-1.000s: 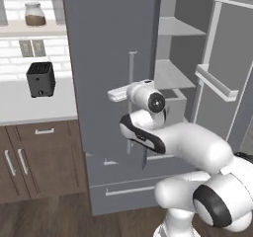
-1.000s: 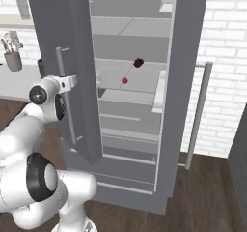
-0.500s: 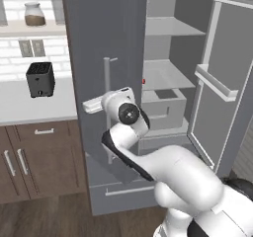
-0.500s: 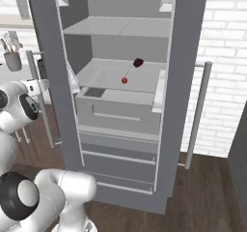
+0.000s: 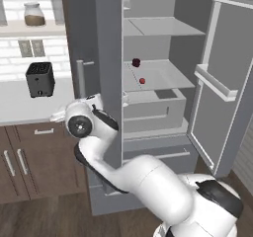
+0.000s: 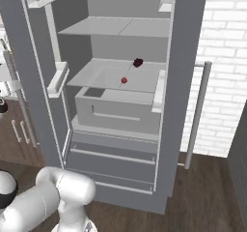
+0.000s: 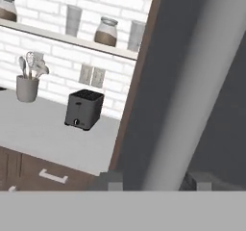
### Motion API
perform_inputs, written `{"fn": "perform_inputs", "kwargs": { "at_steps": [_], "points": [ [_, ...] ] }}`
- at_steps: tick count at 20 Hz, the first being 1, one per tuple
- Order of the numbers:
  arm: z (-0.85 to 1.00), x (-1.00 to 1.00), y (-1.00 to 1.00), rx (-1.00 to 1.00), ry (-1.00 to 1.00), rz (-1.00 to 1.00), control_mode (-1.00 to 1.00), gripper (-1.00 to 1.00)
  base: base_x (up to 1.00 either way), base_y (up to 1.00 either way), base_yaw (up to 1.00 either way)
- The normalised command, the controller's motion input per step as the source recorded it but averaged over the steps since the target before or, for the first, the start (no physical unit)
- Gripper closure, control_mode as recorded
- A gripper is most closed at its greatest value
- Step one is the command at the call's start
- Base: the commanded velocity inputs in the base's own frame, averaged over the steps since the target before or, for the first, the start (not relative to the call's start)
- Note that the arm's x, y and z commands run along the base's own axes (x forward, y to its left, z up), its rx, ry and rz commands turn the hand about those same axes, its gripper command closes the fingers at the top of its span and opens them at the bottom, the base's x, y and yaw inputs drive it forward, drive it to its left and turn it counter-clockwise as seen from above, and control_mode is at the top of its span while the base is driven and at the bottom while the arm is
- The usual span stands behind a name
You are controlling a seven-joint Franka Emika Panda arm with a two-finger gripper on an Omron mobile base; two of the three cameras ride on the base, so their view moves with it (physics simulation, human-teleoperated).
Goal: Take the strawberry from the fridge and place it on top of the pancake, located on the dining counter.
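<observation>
Grey fridge [image 6: 183,105] door swung wider, strawberry [image 5: 142,81] revealed, hand [image 7: 156,179] spread astride handle [image 7: 187,105].

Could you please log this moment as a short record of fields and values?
fridge: both doors open
strawberry: on the middle shelf, above the drawer
dark maroon lump: same shelf, behind the strawberry, apart from it
gripper: at the left door's handle, jaws apart around it
toaster: on the wall counter left of the fridge
</observation>
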Motion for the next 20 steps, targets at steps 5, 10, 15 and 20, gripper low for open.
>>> {"fn": "perform_inputs", "kwargs": {
  "at_steps": [5,10,15,20],
  "points": [
    [-0.31,0.1,1.0,-0.05,-0.05,-0.03,-1.0,1.0,0.0,0.0,0.0],
    [-0.22,0.05,0.98,0.02,-0.02,0.0,-1.0,1.0,0.0,0.0,0.0],
    [0.4,-0.75,0.0,0.03,0.01,0.0,-1.0,-1.0,0.0,0.0,0.0],
    [0.51,-0.84,-0.7,0.0,0.08,-0.02,-1.0,-1.0,0.0,0.0,0.0]
  ]
}}
